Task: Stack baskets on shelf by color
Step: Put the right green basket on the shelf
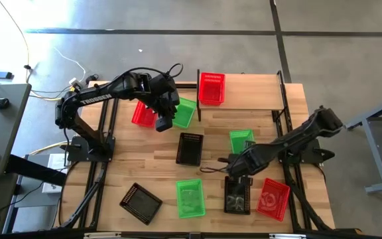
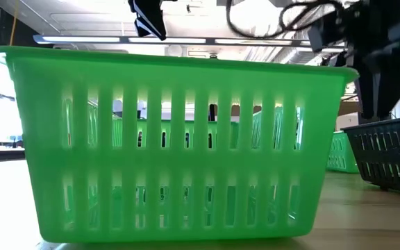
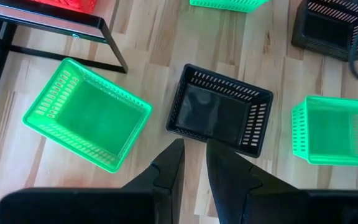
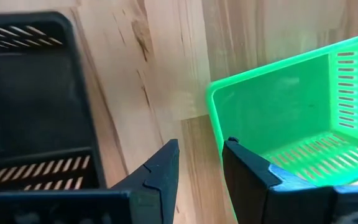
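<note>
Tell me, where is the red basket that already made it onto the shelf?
In the high view, the red basket sits at the left end of the shelf, at the table's far edge, right of the left gripper.

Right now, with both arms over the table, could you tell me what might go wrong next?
1. The right gripper is open and empty over bare wood between a black basket and a green basket; closing here would likely grab nothing.
2. The left gripper, also empty, hovers over another black basket with a green one close by; a descent could nudge either.
</note>
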